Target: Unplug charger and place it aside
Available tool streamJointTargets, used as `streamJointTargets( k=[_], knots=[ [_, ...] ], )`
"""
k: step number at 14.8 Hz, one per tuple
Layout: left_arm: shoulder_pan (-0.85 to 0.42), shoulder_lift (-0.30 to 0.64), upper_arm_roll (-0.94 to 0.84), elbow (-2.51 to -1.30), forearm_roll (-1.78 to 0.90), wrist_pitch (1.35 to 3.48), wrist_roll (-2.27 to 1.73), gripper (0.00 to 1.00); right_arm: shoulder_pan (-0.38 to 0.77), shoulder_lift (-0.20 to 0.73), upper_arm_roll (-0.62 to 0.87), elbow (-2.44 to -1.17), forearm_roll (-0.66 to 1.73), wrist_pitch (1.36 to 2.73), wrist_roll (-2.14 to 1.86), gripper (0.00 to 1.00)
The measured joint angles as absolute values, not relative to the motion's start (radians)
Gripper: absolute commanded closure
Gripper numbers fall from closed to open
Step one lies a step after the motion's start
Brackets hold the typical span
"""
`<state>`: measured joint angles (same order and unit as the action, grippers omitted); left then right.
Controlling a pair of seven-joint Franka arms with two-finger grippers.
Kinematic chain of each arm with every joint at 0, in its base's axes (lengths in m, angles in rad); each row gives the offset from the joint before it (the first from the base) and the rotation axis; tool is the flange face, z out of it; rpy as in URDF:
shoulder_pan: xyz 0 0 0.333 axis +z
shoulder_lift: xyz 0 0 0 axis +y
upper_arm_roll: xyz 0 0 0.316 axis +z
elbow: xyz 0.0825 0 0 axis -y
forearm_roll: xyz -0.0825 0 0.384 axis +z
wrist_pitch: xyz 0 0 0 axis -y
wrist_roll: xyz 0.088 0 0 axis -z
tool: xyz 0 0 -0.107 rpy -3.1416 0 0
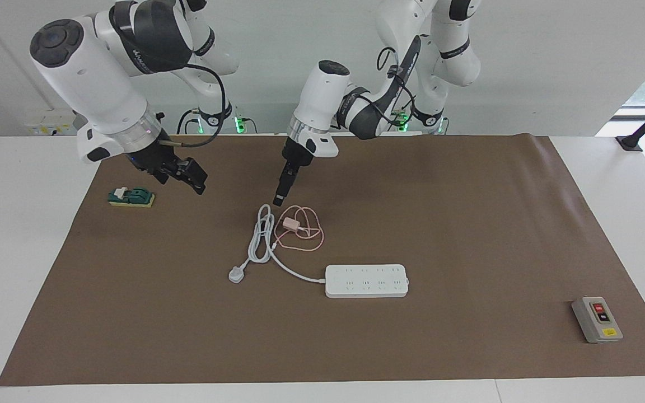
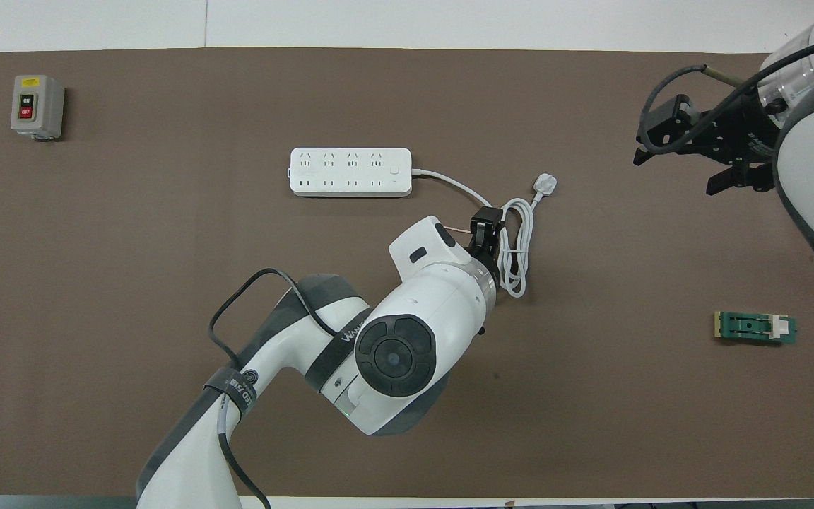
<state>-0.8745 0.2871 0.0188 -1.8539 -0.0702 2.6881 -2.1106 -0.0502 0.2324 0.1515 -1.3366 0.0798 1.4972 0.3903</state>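
The charger, a small pale pink cube, lies on the brown mat inside its looped pink cable. It rests nearer to the robots than the white power strip and apart from it, in none of its sockets. My left gripper hangs well above the charger, pointing down, with nothing in it. In the overhead view the left gripper covers the charger, and only a bit of pink cable shows. My right gripper waits in the air toward the right arm's end of the table, empty.
The strip's thick white cord lies coiled beside the charger and ends in a white plug. A green block lies off to one side of the right gripper. A grey switch box stands at the mat's corner toward the left arm's end.
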Motion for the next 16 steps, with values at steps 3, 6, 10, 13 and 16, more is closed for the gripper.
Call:
streamJointTargets(
  k=[3,6,10,13,16],
  knots=[
    [-0.823,0.287,0.048,-1.853,-0.016,2.61,-2.103,0.0,-0.065,0.16,0.151,-1.407,0.058,1.497,0.237,0.0],
    [-0.754,0.285,0.081,-1.847,0.046,2.542,-2.091,0.0,-0.092,0.083,0.151,-1.489,0.039,1.501,0.143,0.0],
    [-0.598,0.259,0.089,-1.835,0.054,2.505,-1.959,0.0,-0.141,0.059,0.15,-1.524,0.006,1.506,0.074,0.0],
    [-0.49,0.241,0.089,-1.834,0.054,2.474,-1.818,0.0,-0.153,0.059,0.15,-1.531,0.005,1.508,0.073,0.0],
    [-0.406,0.239,0.089,-1.83,0.054,2.433,-1.669,0.0,-0.153,0.059,0.15,-1.532,0.005,1.51,0.073,0.0]
  ],
)
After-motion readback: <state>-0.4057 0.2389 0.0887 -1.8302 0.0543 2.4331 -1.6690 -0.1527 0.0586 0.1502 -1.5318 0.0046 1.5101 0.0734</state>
